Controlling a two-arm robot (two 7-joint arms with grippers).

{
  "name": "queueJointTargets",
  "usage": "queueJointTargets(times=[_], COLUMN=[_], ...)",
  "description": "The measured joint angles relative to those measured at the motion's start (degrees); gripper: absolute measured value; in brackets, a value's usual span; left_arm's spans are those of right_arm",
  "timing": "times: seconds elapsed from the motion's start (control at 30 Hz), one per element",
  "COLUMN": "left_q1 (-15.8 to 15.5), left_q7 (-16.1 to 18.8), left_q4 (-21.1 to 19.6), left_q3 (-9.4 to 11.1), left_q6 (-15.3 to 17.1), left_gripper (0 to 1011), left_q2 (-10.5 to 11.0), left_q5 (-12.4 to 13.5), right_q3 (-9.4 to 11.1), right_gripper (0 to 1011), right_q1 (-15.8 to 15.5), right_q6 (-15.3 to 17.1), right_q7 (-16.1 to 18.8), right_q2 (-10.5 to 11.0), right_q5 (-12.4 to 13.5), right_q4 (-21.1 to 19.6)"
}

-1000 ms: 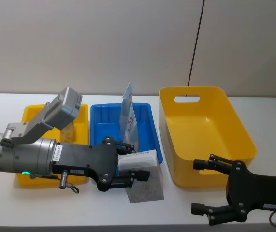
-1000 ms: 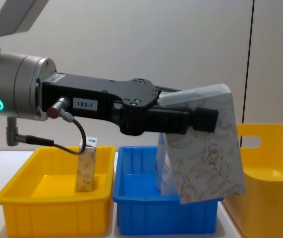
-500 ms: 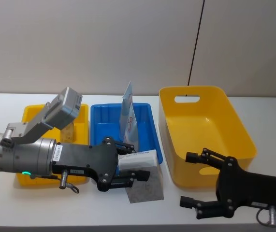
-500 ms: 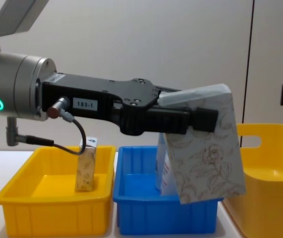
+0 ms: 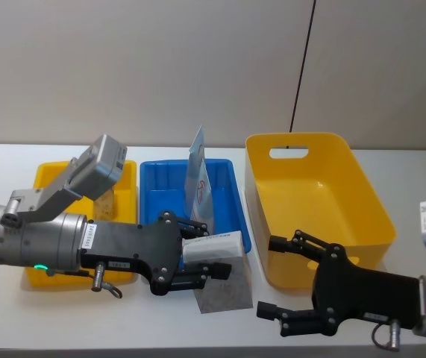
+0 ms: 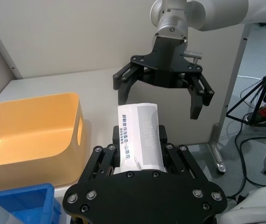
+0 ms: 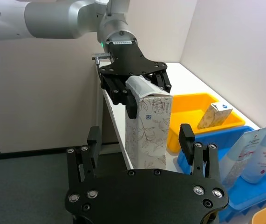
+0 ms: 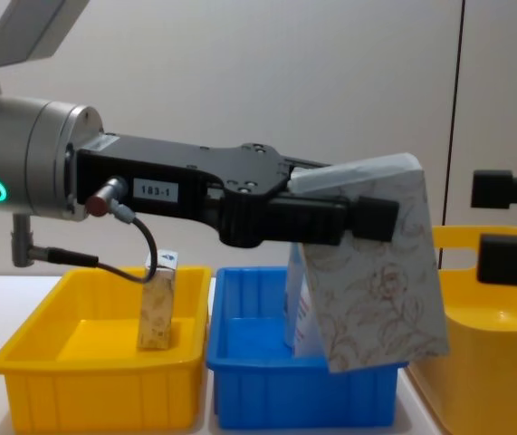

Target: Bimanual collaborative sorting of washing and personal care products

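Note:
My left gripper (image 5: 214, 259) is shut on the top of a tall whitish carton (image 5: 224, 289) with a brownish leaf pattern, held tilted in the air in front of the blue tray (image 5: 230, 192). The same carton (image 8: 378, 281) hangs beside the left gripper (image 8: 353, 216) in the chest view. My right gripper (image 5: 267, 276) is open, just right of the carton, its fingers pointing at it without touching. A small speckled carton (image 5: 107, 203) stands in the small yellow tray (image 5: 48, 177). A light-blue tube (image 5: 198, 179) stands in the blue tray.
A large yellow bin (image 5: 377, 201) with a handle slot sits at the right, behind the right arm. The three containers stand side by side on a white table (image 5: 414, 160). A dark seam runs down the wall behind the bin.
The right gripper has moved left along the table's front edge toward the held carton, staying open. The left arm and its carton have not moved.

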Motion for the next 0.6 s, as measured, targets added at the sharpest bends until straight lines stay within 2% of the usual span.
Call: queueJointTargets(times=[0.6], left_q1=[0.00], left_q7=[0.00], left_q4=[0.00], left_q3=[0.00], left_q6=[0.00], left_gripper=[365], left_q2=[0.00], left_q5=[0.00], right_q3=[-4.56], right_gripper=[1003], right_q1=[4.44], right_q6=[-1.04], right_q7=[-0.30], right_q2=[-3.16], right_q5=[-2.30], right_q4=[4.59])
